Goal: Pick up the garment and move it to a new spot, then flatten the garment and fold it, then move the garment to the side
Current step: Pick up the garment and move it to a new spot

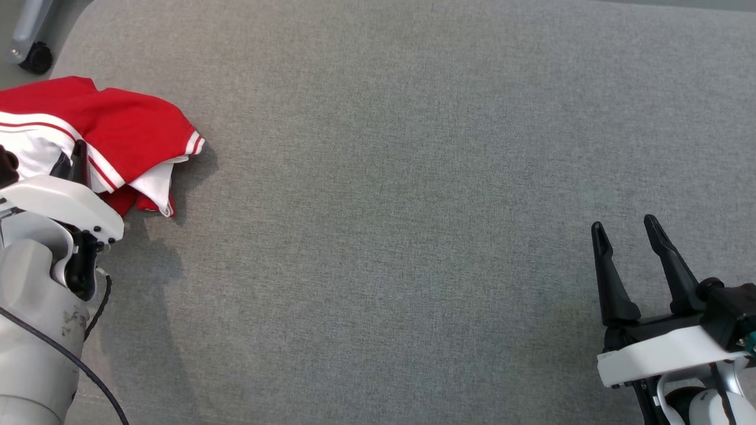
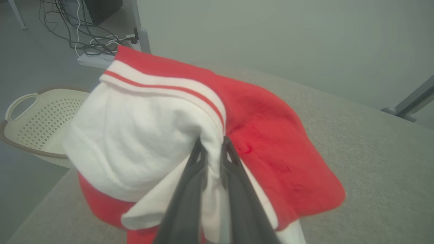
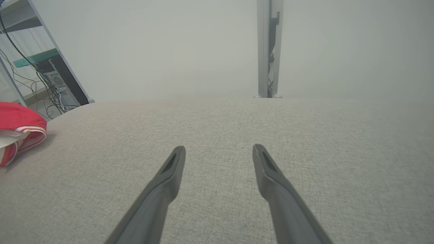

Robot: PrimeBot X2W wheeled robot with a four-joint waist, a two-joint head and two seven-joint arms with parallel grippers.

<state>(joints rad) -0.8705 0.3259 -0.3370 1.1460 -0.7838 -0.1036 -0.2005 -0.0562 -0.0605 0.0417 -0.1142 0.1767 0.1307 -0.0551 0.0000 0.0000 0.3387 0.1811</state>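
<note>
A red and white garment (image 1: pixel 124 136) with striped trim lies bunched at the far left of the grey table (image 1: pixel 413 206), partly lifted. My left gripper (image 2: pixel 213 144) is shut on a white fold of the garment (image 2: pixel 271 135); in the head view one dark finger (image 1: pixel 78 158) pokes up through the cloth above the white wrist. At the lower right my right gripper (image 1: pixel 625 227) stands open above the bare table, far from the garment. The right wrist view shows that gripper (image 3: pixel 218 149) open, with the garment (image 3: pixel 20 125) at its left edge.
A cream perforated laundry basket (image 2: pixel 37 122) sits on the floor beyond the table's left edge, near a tangle of cables (image 2: pixel 88 37). A caster wheel (image 1: pixel 35 58) and metal leg (image 3: pixel 269 47) stand off the table. Wide grey table surface stretches between the two grippers.
</note>
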